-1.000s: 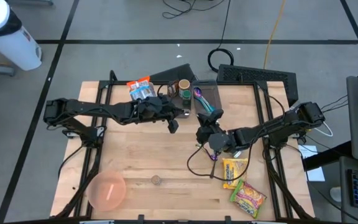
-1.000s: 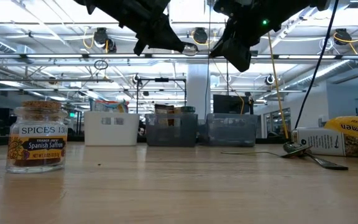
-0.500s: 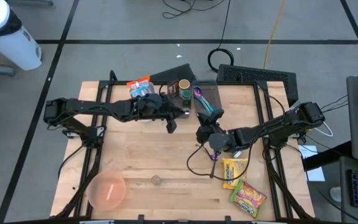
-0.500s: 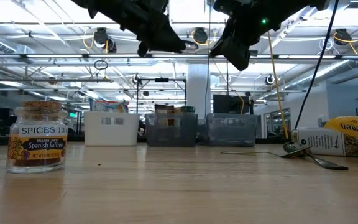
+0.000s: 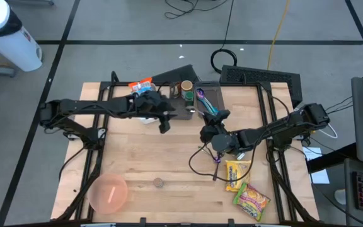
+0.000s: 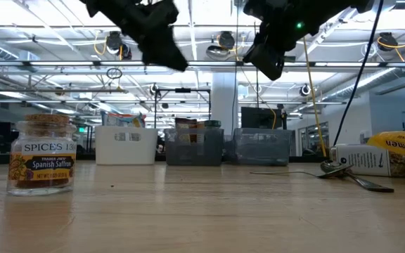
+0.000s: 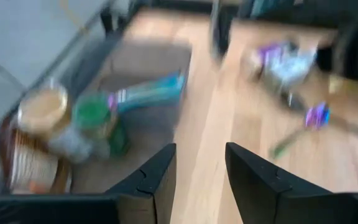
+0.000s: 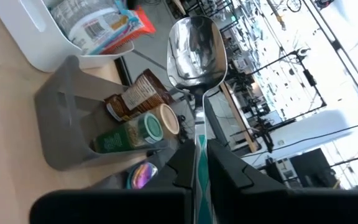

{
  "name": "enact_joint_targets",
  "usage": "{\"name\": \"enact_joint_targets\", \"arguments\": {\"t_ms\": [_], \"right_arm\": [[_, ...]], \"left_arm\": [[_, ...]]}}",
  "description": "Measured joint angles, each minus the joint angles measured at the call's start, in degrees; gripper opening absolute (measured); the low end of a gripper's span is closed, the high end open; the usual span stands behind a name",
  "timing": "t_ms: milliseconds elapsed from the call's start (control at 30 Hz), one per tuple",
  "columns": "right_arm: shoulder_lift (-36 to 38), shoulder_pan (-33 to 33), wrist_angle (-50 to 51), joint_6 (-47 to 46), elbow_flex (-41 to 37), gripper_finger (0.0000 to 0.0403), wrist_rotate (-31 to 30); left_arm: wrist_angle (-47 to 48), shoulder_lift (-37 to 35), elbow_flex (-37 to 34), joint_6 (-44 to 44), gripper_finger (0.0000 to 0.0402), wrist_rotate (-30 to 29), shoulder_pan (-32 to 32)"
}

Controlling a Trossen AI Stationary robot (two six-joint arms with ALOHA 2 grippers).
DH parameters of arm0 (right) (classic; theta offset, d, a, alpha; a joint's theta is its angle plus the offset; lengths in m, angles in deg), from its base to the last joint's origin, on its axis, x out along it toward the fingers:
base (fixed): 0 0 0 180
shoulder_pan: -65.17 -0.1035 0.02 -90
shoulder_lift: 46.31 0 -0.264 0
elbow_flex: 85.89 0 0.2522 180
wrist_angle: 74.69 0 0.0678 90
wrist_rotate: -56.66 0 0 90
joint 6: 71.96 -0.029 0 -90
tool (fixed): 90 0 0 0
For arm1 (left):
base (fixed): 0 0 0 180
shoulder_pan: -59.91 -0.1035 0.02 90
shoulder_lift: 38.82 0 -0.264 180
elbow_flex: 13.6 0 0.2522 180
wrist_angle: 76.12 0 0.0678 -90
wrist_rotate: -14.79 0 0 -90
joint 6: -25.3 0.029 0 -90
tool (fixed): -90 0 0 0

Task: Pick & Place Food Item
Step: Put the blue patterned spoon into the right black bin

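Note:
My right gripper (image 5: 208,131) hangs above the table's middle, shut on a metal spoon (image 8: 194,40) with a teal handle. The spoon's bowl (image 6: 216,51) sticks out toward my left arm. My left gripper (image 5: 164,123) hovers open and empty to the left of the spoon, above the wood near the grey trays (image 5: 208,101). One yellow noodle packet and one green and pink packet lie flat at the near right. A small spice jar (image 6: 41,154) stands upright near the front edge, next to a pink bowl (image 5: 109,192). My right gripper pinches the spoon's teal handle (image 8: 199,155) between its two fingers. The fingers come about level from the table's right side. The bowl (image 8: 194,40) reaches out past the fingertips, and the whole spoon is lifted clear of the table.
Two grey trays stand at the far middle: the left one holds small jars (image 7: 95,121), the right one teal and purple utensils (image 7: 148,93). A white bin (image 5: 142,93) with a packet stands to their left. A purple utensil (image 5: 216,157) and a black cable (image 5: 197,170) lie under my right arm.
My left gripper has drawn back from the spoon's bowl toward the table's left edge and has rolled a little. The spoon has stayed in my right gripper, lifted as before.

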Motion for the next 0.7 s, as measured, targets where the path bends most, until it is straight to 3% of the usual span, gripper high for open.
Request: {"name": "enact_joint_targets", "arguments": {"t_ms": [167, 267, 467, 600, 700], "right_arm": [[0.09, -0.02, 0.65, -3.41, 0.00, 0.0010, 0.17], [0.09, 0.00, 0.83, -6.35, 0.00, 0.0010, 0.50], [0.09, 1.20, 2.73, -16.05, 0.00, 0.0010, 9.00], [0.08, 2.31, 2.69, -19.35, 0.00, 0.0015, 14.53], [0.07, 3.10, 3.03, -20.60, 0.00, 0.0016, 15.35]], "left_arm": [[10.70, -0.07, -0.09, -3.07, 0.0148, 0.14, -0.20], [9.63, -0.17, -2.29, -5.51, 0.0148, 2.27, 0.98], [-5.99, -0.11, -11.57, -9.21, 0.0148, 11.69, 4.51], [-19.11, -0.05, -18.42, -13.72, 0.0147, 12.89, 7.78], [-32.76, -0.06, -23.46, -16.49, 0.0147, 13.06, 10.41]]}}
